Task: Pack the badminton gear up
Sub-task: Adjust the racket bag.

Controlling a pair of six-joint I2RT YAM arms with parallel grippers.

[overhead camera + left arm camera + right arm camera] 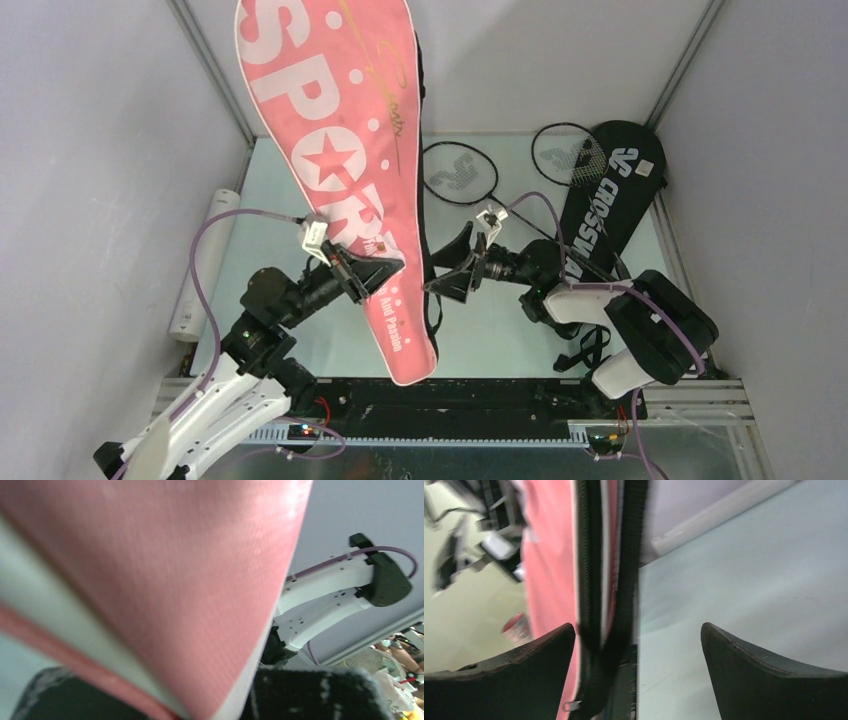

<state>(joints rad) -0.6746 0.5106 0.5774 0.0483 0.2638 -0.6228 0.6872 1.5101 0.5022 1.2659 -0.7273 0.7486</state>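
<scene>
Top external shows our left gripper [376,268] pinching the pink "SPORT" bag [330,140] aloft, our right gripper [450,265] spread beside its zipper edge [589,580], where we judge this light, floppy fabric best gripped.

From above, the light is bright, even and soft. The pale worktop [490,335] carries only faint, diffuse shadows, and the walls [90,150] lean outward towards the frame edges. The left wrist view is filled by the pink bag [165,570], too close and badly out of focus. The right wrist view is smeared with blur, and the fingers [514,675] of the right gripper [638,635] read as dark, near-featureless shapes.
</scene>
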